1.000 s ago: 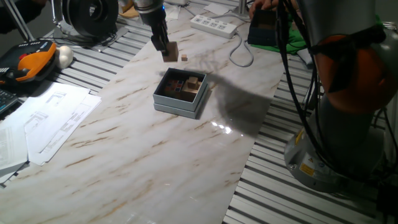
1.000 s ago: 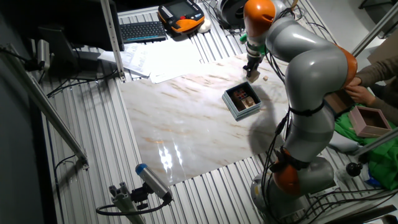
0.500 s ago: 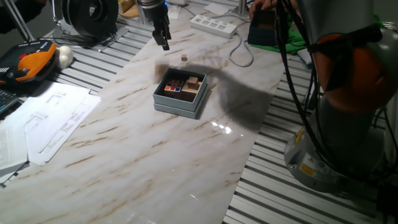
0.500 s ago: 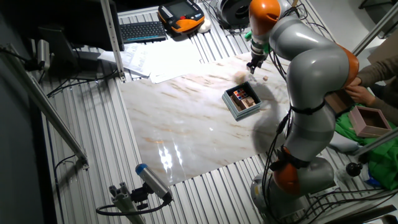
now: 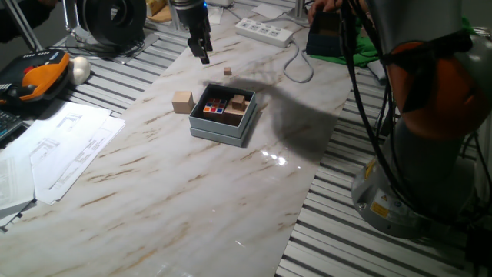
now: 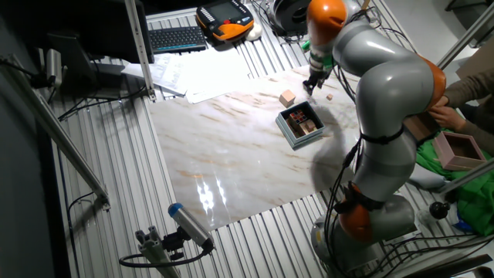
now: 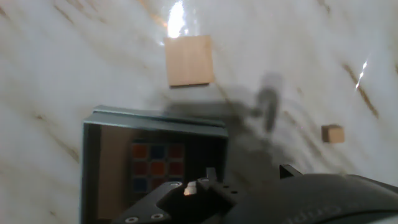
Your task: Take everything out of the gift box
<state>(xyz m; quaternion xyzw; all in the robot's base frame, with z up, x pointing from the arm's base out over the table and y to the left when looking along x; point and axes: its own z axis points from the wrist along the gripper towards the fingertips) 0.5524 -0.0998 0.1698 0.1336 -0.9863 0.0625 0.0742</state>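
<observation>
The gift box (image 5: 223,127) sits mid-table, grey-blue with a dark inside. It holds the multicoloured puzzle cube (image 5: 214,107) and a tan wooden block (image 5: 238,103). Another tan wooden block (image 5: 182,101) lies on the marble just left of the box. My gripper (image 5: 203,52) hangs above the table behind the box, open and empty. The other fixed view shows the box (image 6: 299,135), the loose block (image 6: 287,97) and the gripper (image 6: 310,85). The hand view shows the loose block (image 7: 189,60), the box rim (image 7: 155,117) and the puzzle cube (image 7: 155,167); my fingers show along the bottom edge.
A tiny brown wooden bit (image 5: 227,71) lies behind the box, also in the hand view (image 7: 333,133). Papers (image 5: 61,146) lie at the left edge. A power strip (image 5: 265,31) and cables are at the back. A dark box on green cloth (image 5: 327,35) stands back right.
A second ago my gripper held a tan block above the table. It let go; the block dropped and came to rest left of the box. The gripper stayed at about the same height.
</observation>
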